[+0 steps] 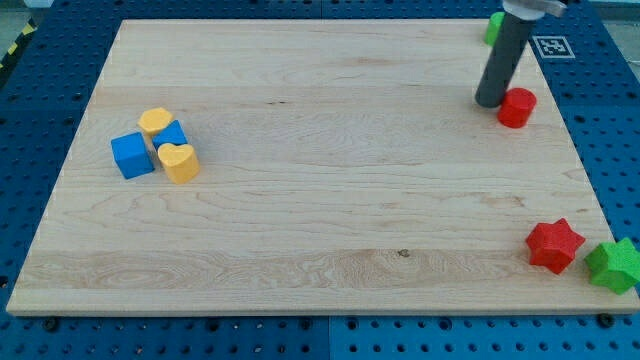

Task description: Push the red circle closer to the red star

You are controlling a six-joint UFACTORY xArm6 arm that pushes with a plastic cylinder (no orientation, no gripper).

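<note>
The red circle lies on the wooden board near the view's upper right. My tip stands right beside it on its left, touching or nearly touching. The red star lies near the board's lower right corner, well below the circle. The rod rises from the tip toward the view's top right.
A green star sits just right of the red star at the board's edge. A green block is partly hidden behind the rod at the top. At the left lies a cluster: blue cube, yellow heart, yellow block, small blue block.
</note>
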